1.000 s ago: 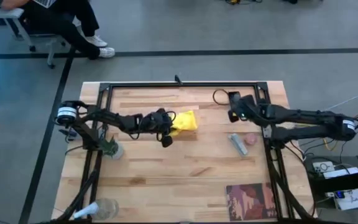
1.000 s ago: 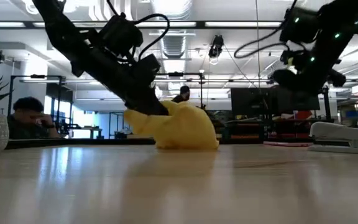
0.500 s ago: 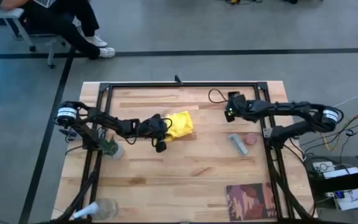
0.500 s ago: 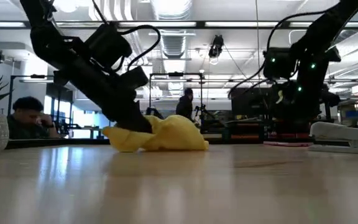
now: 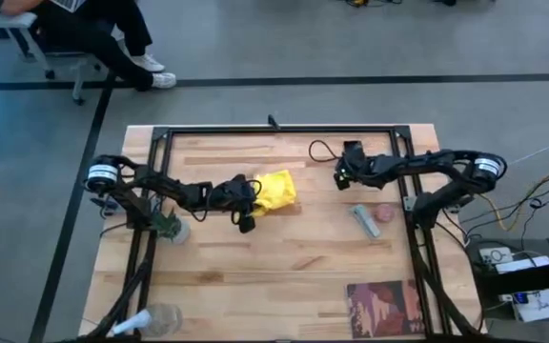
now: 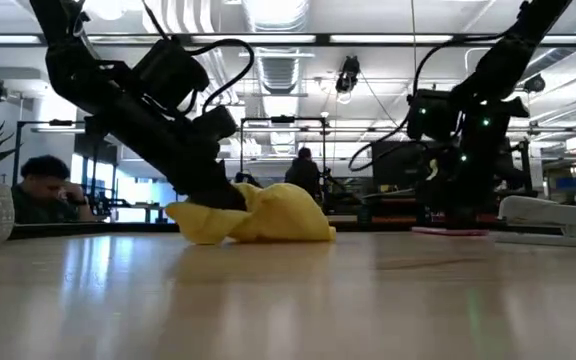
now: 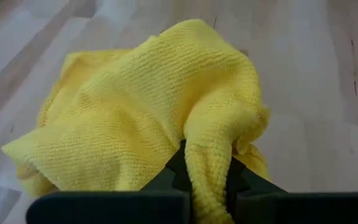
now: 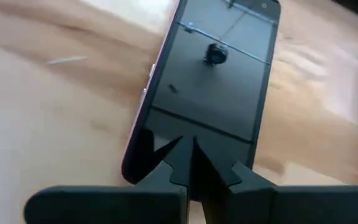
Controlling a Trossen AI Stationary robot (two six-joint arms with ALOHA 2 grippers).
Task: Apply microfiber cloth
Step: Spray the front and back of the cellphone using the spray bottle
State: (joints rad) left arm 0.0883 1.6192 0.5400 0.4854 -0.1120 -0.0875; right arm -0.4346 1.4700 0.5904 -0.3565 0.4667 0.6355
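Yellow crumpled microfiber cloth (image 5: 277,189) at centre frame is pinched by the left gripper (image 5: 253,195); the right gripper (image 5: 342,179), jaws together, hovers over a flat black phone (image 8: 213,87) at centre right.

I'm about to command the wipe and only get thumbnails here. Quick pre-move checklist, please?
1. Left gripper shut on the microfiber cloth: ok.
2. Cloth resting on the table: ok.
3. Right gripper shut above the black phone: ok.
4. Cloth over the phone: not ok, they lie apart in the high view.
5. Phone screen facing up: ok.
6. Grip firmness on the phone: does not apply, it isn't held.
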